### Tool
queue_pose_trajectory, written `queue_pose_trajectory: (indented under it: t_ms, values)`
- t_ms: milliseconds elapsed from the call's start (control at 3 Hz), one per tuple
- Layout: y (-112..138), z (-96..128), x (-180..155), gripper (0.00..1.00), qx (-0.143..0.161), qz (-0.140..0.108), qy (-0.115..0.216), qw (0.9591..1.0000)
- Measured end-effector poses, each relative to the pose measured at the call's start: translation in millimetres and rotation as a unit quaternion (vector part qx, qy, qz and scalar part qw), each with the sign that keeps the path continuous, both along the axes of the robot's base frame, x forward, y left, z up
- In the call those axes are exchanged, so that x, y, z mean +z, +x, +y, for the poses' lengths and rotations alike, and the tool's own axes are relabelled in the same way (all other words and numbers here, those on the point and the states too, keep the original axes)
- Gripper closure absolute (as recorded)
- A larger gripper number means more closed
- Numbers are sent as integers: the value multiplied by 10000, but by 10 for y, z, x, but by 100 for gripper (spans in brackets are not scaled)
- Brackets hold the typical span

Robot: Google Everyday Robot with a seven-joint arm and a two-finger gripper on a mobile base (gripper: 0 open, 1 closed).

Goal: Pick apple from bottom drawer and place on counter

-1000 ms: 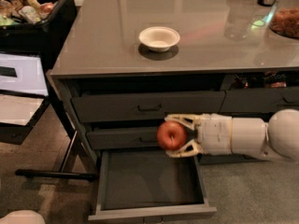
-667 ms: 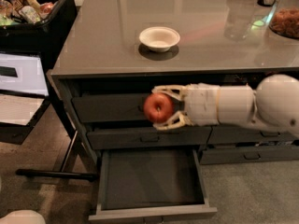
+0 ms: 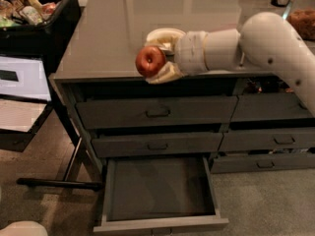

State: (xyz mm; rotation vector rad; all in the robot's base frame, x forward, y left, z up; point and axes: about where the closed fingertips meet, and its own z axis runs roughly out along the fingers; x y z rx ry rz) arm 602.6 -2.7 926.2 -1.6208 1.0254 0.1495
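Note:
The red apple (image 3: 150,61) is held in my gripper (image 3: 156,58), whose pale fingers (image 3: 165,73) close on it from above and below. It hangs just above the front edge of the glossy grey counter (image 3: 108,38). The white arm reaches in from the right. The bottom drawer (image 3: 157,191) of the left stack is pulled open and its dark interior shows nothing inside.
A white bowl (image 3: 165,34) sits on the counter right behind the gripper, partly hidden. A black bin of groceries (image 3: 34,14) stands at the left. The two upper left drawers (image 3: 157,113) are closed. Narrower drawers (image 3: 270,141) are at the right.
My gripper has risen with the apple from in front of the upper drawers to counter-top height. The drawer stays open.

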Motion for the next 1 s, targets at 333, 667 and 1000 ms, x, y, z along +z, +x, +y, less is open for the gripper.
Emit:
queue_pose_trajectory:
  t_ms: [333, 667, 1000]
  values:
    - [542, 295, 155, 100, 73, 34, 21, 10000]
    - [890, 824, 139, 100, 447, 270, 226, 9984]
    - [993, 1742, 2, 100, 1222, 600, 379, 9900]
